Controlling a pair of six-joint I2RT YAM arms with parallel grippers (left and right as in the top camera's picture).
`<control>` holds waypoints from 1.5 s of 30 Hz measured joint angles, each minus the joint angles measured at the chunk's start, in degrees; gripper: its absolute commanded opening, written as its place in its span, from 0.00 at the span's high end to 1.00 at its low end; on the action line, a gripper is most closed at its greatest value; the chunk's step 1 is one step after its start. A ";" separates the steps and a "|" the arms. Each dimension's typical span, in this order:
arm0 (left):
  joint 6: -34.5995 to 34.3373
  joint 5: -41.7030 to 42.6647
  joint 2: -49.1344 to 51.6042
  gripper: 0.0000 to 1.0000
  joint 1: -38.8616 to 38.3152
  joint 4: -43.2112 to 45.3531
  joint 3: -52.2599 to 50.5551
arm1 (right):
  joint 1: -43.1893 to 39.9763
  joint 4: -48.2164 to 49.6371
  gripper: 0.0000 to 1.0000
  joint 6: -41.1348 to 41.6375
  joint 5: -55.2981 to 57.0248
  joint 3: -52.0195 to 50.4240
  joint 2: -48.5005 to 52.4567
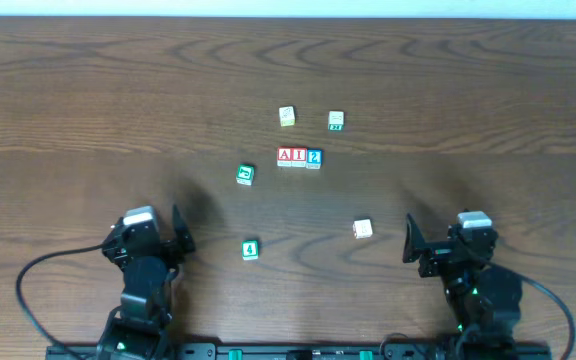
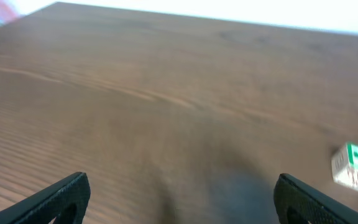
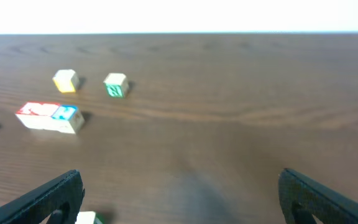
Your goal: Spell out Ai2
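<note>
Three small blocks stand in a touching row at the table's middle: a red A block, a red I block and a blue 2 block. The row also shows at the left of the right wrist view. My left gripper is open and empty near the front left, far from the row. My right gripper is open and empty near the front right. Both sets of fingers show wide apart in the wrist views, the left gripper and the right gripper, with bare table between them.
Loose blocks lie around the row: a yellow-edged one, a green-marked one, a green one, a green 4 block and a pale one. A green block shows at the right of the left wrist view.
</note>
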 measured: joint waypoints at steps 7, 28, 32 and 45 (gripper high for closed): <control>0.02 -0.15 -12.22 0.04 4.04 -0.07 0.04 | 1.27 0.11 0.01 -0.02 0.02 -0.02 -4.87; 0.00 -0.20 -16.02 0.05 7.52 -0.09 0.09 | 1.27 0.11 0.01 -0.02 0.02 -0.02 -4.92; 0.00 -0.20 -16.02 0.04 7.54 -0.09 0.11 | 1.27 0.11 0.01 -0.02 0.02 -0.02 -4.92; 0.02 -0.20 -16.02 0.05 7.52 -0.09 0.11 | 1.27 0.11 0.01 -0.02 0.02 -0.02 -4.92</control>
